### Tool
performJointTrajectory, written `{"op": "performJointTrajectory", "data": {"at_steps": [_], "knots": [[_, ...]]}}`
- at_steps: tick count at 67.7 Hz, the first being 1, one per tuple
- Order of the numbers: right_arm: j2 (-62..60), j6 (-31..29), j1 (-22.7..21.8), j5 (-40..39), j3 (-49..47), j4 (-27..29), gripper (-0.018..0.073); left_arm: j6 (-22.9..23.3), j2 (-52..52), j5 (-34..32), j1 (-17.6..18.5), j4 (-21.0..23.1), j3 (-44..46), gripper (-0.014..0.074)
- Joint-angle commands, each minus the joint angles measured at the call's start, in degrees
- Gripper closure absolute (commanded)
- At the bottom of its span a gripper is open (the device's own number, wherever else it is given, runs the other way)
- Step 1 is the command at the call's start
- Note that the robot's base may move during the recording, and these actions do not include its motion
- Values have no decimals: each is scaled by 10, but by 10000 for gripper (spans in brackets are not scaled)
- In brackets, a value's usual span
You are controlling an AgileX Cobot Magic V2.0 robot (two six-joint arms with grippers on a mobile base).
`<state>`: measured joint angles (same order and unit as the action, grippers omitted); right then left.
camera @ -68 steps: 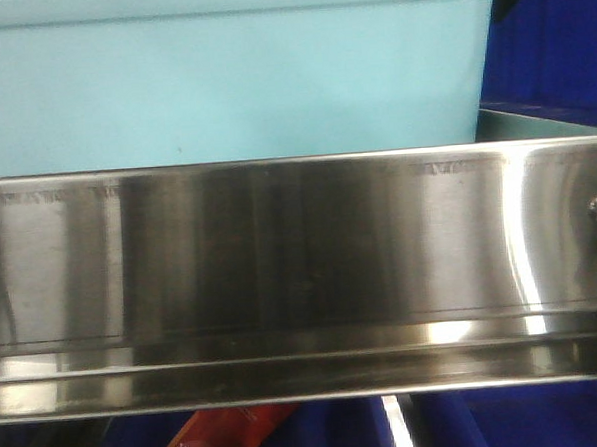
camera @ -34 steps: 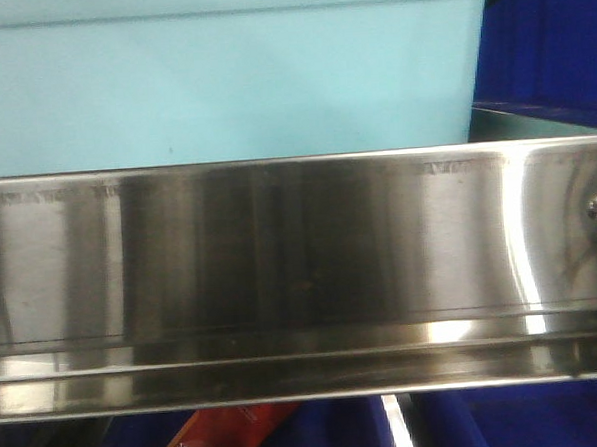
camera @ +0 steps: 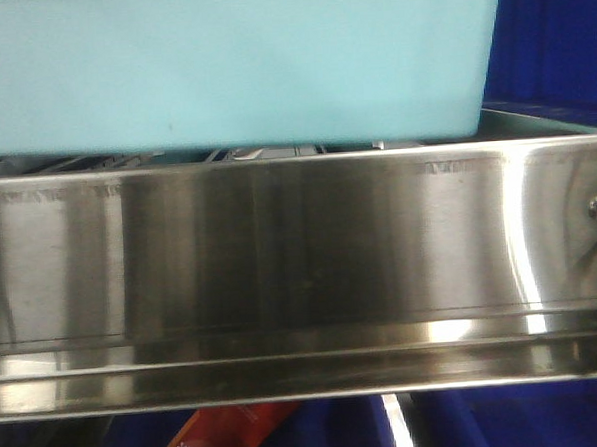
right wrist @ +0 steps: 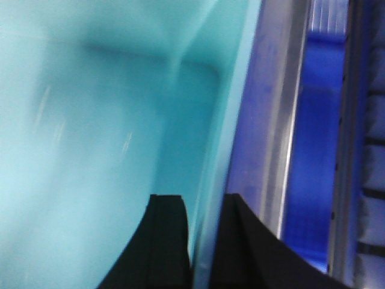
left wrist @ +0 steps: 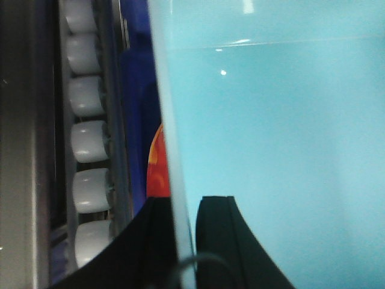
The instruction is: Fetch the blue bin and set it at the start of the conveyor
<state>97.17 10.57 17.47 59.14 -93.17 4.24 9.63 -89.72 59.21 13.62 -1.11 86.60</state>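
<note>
Ideally, left gripper (left wrist: 185, 241) and right gripper (right wrist: 203, 241), each clamped on a bin (camera: 230, 67) wall, should lift level to clear the rail (camera: 300, 253).

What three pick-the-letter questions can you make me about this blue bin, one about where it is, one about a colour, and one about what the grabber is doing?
1. Where is the blue bin in the front view?
A) under the steel rail
B) above the steel rail
C) standing on the floor

2. What colour are the rollers in the left wrist view?
A) green
B) yellow
C) white

3. What is the left gripper doing?
A) clamping the blue bin's wall
B) hanging open, away from the bin
C) holding a cup

Answers:
1 B, the bin's bottom edge shows higher than the rail's top edge.
2 C, a column of white rollers runs beside the bin.
3 A, one black finger sits on each side of the wall.
</note>
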Motion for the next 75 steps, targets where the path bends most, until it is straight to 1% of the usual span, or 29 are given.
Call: {"op": "performJointTrajectory", "data": {"at_steps": [1,12,28,36,66,75], "knots": [[-45,-10,3,-5,-6,-2,711,-4,49,-11,3,11,5,708],[-97,-10,3,-9,-6,-1,711,-4,116,-11,3,11,5,708],[-165,-10,4,-30,-6,-1,711,-4,181,-11,3,38,5,708],[-176,-10,4,-47,-6,-1,711,-4,184,-11,3,38,5,708],[-176,-10,4,-52,-6,-1,711,-4,178,-16,3,36,5,708],[-176,-10,4,-66,-6,-1,711,-4,178,-18,3,36,5,708]]}}
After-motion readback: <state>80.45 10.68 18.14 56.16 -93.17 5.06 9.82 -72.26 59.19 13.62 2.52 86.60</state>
